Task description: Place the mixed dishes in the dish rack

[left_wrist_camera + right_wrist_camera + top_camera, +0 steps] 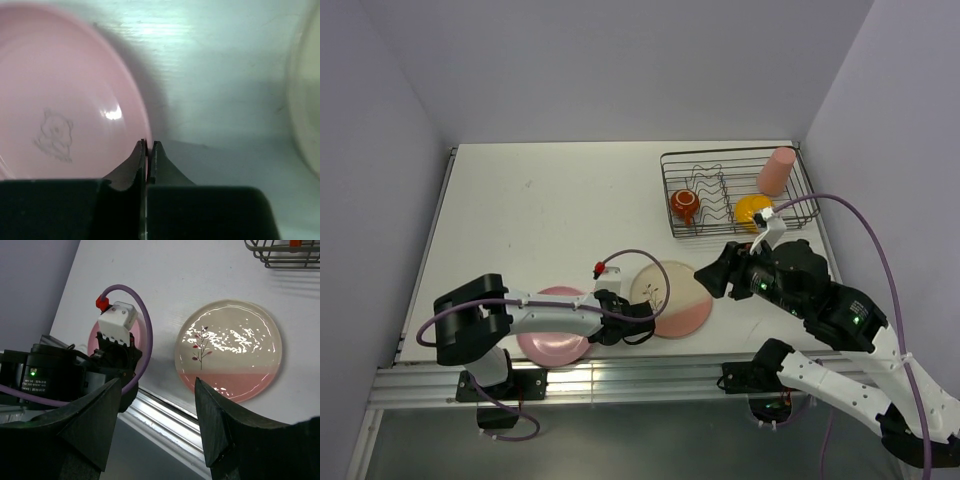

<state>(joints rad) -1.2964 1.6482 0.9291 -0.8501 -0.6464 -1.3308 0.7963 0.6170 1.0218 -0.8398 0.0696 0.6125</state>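
At the near edge of the table point(550, 200) I have the left gripper point(148, 146) closed on the right rim of the pink plate point(60, 100). In the left wrist view the two fingers stand almost together with only a thin pink line between them, so I judge this is a real pinch on the rim and not an empty closing. As far as I can see, the plate lies flat on the table. Just to its right lies the cream plate point(678, 295); I cannot tell if the two plates touch. The right gripper point(157, 390) hangs above the cream plate with its jaws wide apart and holds nothing. The dish rack point(666, 190) stands at the far right corner, well apart from both plates. In it I see the red-orange cup point(684, 205), the yellow bowl point(752, 208) and the pink tumbler point(777, 170). So I think the step in hand is picking up the pink plate, with the two plates left to load. The next move calls for a slow lift, because the grip on the rim is thin and the plate may slip or swing. Then I must carry it past the right gripper and set it on edge between the wavy dividers point(712, 195).
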